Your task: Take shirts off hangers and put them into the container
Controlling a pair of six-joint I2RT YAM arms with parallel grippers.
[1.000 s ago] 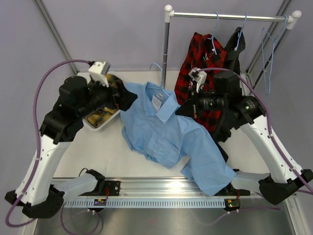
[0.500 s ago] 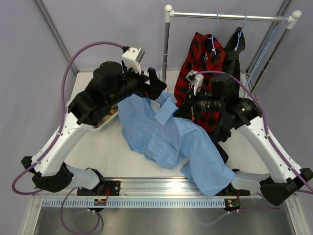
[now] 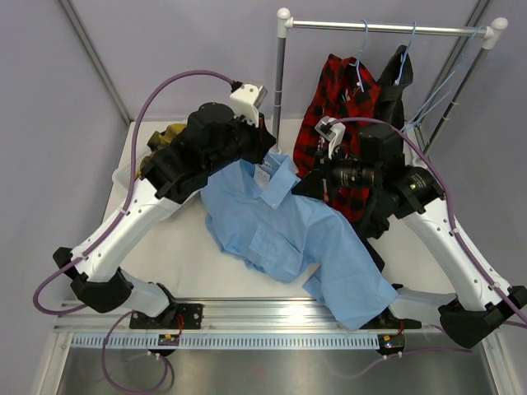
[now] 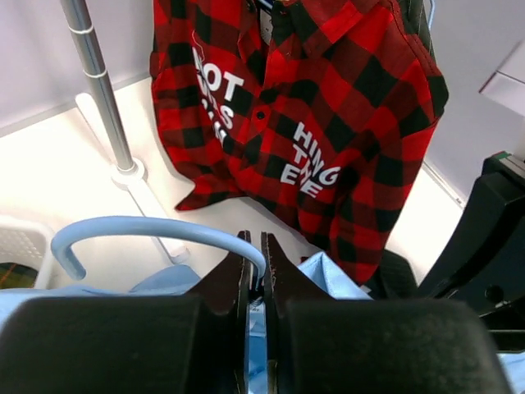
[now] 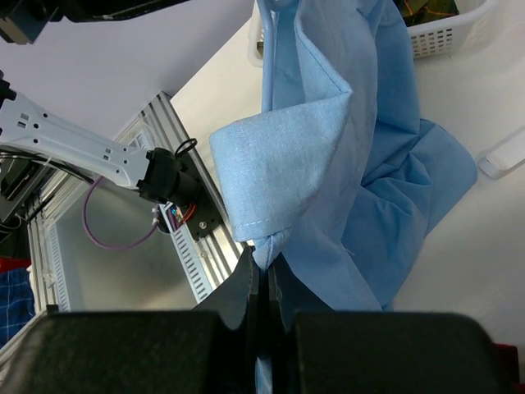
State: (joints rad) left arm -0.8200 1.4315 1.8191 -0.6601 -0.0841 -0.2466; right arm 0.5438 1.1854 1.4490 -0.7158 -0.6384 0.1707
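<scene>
In the top view the right arm (image 3: 440,239) hides the lower part of the black shirt (image 3: 398,78). In the left wrist view the hanger (image 4: 148,226) goes out of sight between the jaws. In the right wrist view the top edge cuts off the container (image 5: 455,37) and the light blue shirt (image 5: 328,164).

One shirt (image 3: 280,230) is held up over the middle of the table (image 3: 181,255), collar toward the back and tail reaching the near edge. A hanger (image 4: 148,230) pokes out behind its collar. The container (image 5: 455,37) sits back left with a second shirt (image 3: 167,137) in it. The rail (image 3: 387,29) stands back right, and two shirts hang from it side by side: the left hanging shirt (image 3: 338,99) and the right hanging shirt (image 3: 395,78).
</scene>
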